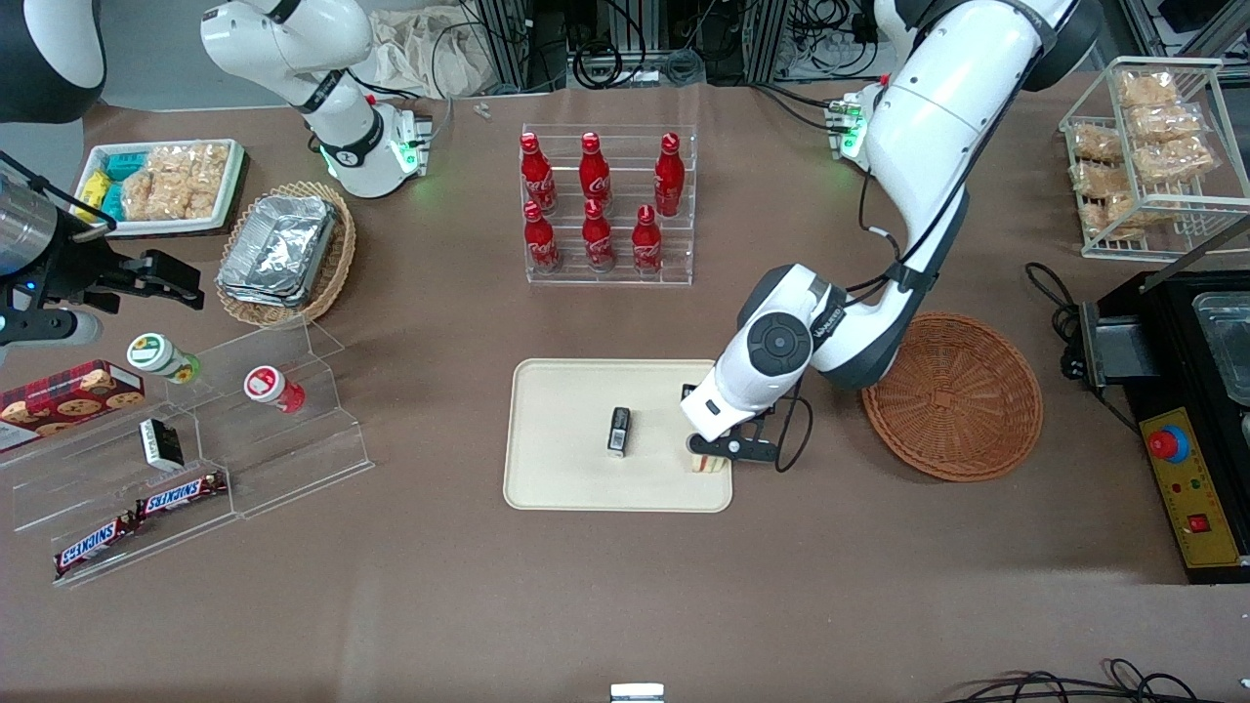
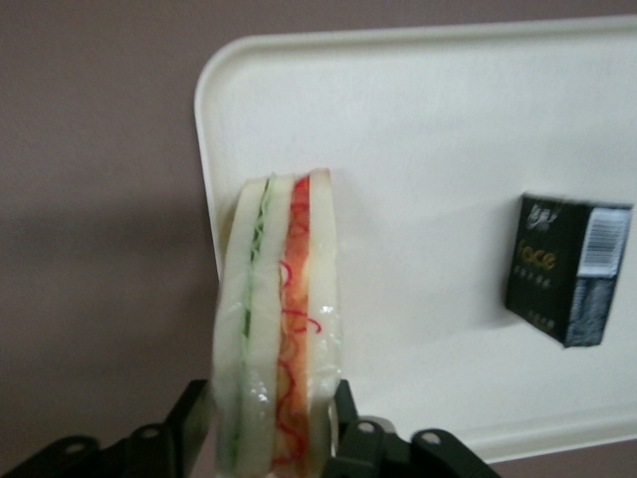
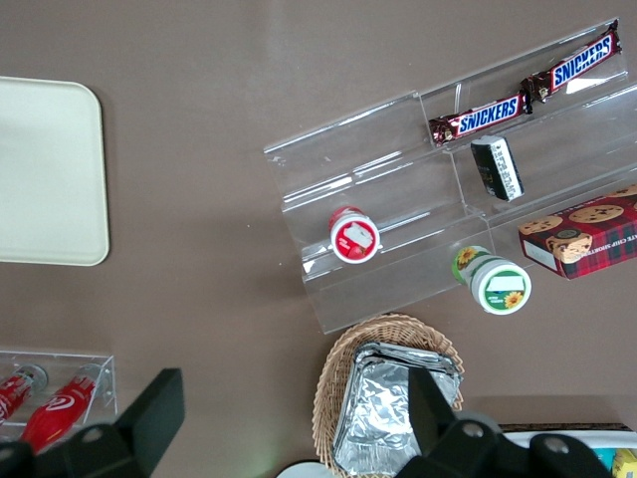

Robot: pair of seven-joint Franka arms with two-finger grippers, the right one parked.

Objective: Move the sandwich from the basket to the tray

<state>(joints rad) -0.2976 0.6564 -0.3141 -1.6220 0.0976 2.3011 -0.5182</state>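
My left gripper [image 1: 712, 451] is opening above the sandwich [image 1: 709, 465], a wedge of white bread with red-orange and green filling in clear wrap. The sandwich rests on the tray's corner nearest the basket. In the left wrist view the sandwich [image 2: 279, 329] shows between the two black fingers [image 2: 191, 423] of the gripper [image 2: 269, 438], by the rim of the cream tray [image 2: 428, 119]. The cream-beige tray [image 1: 566, 400] lies mid-table. The reddish-brown wicker basket [image 1: 952, 395] sits beside the tray, toward the working arm's end, with nothing in it.
A small black box [image 1: 619, 431] lies on the tray and also shows in the left wrist view [image 2: 567, 269]. A clear rack of red bottles [image 1: 607, 205] stands farther from the camera than the tray. A black machine [image 1: 1187, 391] sits beside the basket.
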